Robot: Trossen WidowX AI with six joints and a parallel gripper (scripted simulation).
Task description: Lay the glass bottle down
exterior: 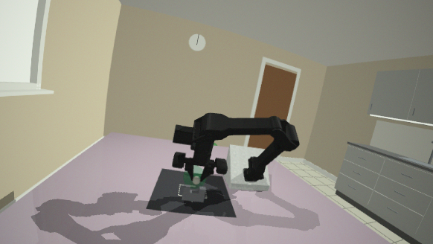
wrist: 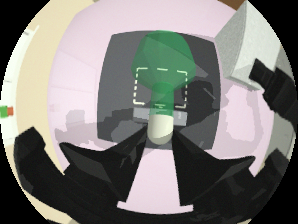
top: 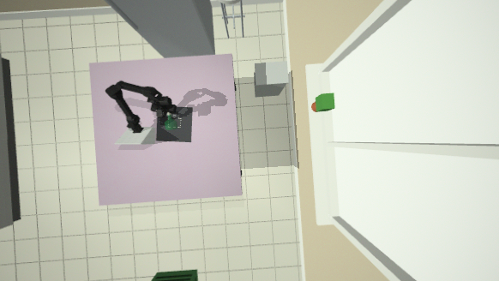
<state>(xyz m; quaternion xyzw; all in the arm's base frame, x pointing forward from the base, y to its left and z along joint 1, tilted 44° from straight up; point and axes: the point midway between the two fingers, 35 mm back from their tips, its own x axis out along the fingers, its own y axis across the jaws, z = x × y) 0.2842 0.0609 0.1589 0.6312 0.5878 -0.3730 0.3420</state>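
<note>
Above a pink tabletop [top: 141, 171] [exterior: 149, 152] [wrist: 75, 60], the end effector [top: 171, 115] [exterior: 196, 180] [wrist: 160, 132] grips the glass bottle [top: 171, 124] [exterior: 190, 178] [wrist: 162, 60] by its neck end.

The bottle [top: 171, 123] [exterior: 190, 178] [wrist: 163, 56] is smooth, see-through green glass; the mat [top: 175, 136] [exterior: 161, 193] [wrist: 111, 80] looks matt; the white block [exterior: 238, 164] [wrist: 243, 47] looks rough and speckled.

Looks like somebody's kitchen to me. There's a run of grey drawers [exterior: 390, 186] with a dark counter on top, and grey wall cupboards [exterior: 399, 94] hung above it. Pale floor tiles [top: 56, 240] [exterior: 303, 178], beige walls [exterior: 160, 78], a round clock [exterior: 197, 42] and a brown door [exterior: 274, 98] in a white frame. Pretty homey, honestly.
</note>
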